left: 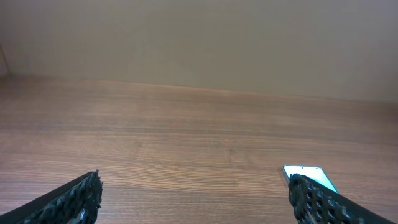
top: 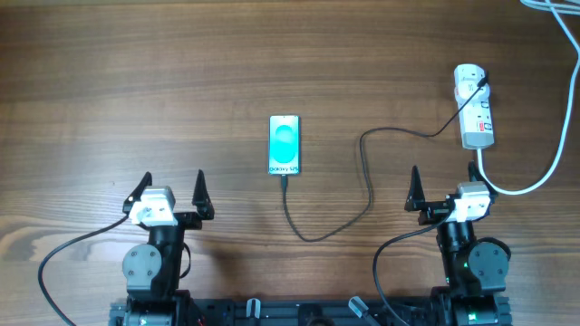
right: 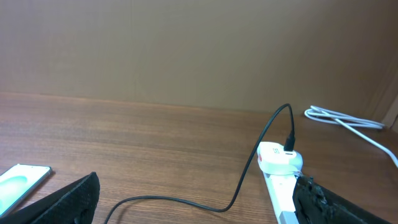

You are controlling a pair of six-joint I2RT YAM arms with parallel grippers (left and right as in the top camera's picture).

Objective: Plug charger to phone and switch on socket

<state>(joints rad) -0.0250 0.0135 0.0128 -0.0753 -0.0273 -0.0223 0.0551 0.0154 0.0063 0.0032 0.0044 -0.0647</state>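
1. Looking overhead, the charger (top: 368,181) meets the phone's (top: 285,144) near end on the tabletop (top: 136,81); socket (top: 475,109) far right.
2. Only wrist views show a plain wall (right: 186,43).
3. Left end effector (top: 172,188) and right end effector (top: 444,179) gape wide, empty.

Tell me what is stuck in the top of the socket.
A white plug sits in the socket, at its far end; the charger cable trails from it. Its prongs are hidden inside.
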